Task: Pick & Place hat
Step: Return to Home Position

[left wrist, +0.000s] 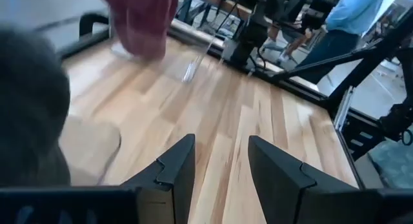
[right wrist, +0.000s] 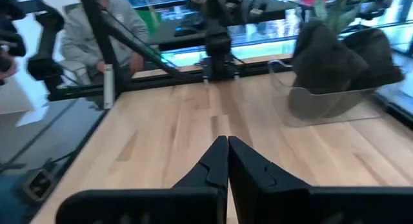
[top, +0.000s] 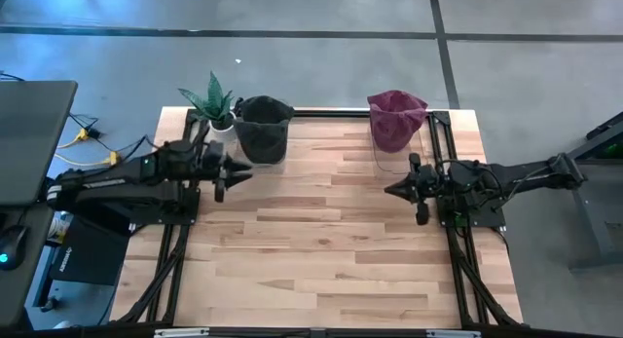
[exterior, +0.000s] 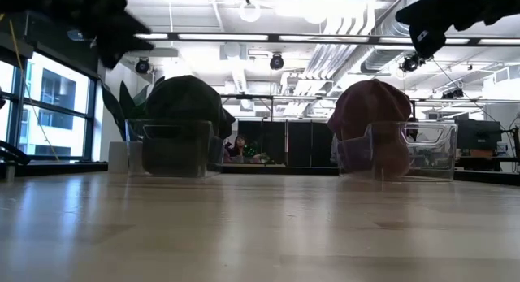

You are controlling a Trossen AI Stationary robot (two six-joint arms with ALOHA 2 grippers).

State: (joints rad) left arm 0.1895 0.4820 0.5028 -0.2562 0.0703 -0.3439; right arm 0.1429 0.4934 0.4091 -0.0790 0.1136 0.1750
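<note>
Here, the left claw (top: 241,172) stands parted and empty, the right claw (top: 391,190) pinched closed.

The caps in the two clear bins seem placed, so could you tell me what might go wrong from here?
1. The left gripper, open, hovers close to the left bin and the potted plant; a wide swing might nudge either.
2. The black cap and red cap bulge above their bin rims, so a bump could tip one out.
3. The right gripper, shut, sits near the right bin; same caution.
</note>
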